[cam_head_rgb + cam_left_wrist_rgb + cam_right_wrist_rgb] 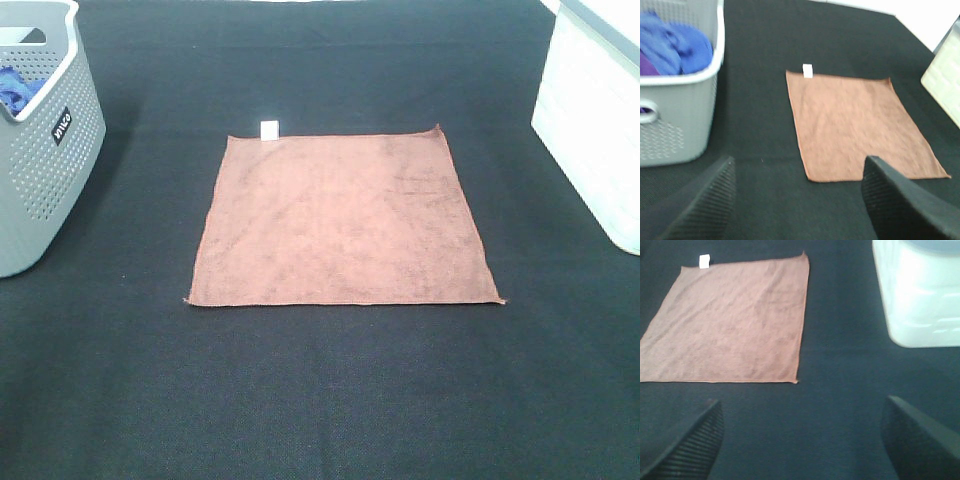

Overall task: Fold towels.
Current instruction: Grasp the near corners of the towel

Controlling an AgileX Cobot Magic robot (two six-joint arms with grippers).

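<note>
A reddish-brown square towel [343, 218] lies flat and unfolded in the middle of the black table, with a small white tag [269, 129] at its far edge. It also shows in the left wrist view [855, 125] and the right wrist view [730, 322]. No gripper shows in the exterior high view. My left gripper [797, 200] is open and empty, above the table on the near left side of the towel. My right gripper [800, 440] is open and empty, above the table on the near right side of the towel.
A grey perforated basket [45, 150] stands at the far left; it holds blue and purple cloth [675, 47]. A white bin [595, 120] stands at the far right. The black table cloth [320, 400] covers the whole surface.
</note>
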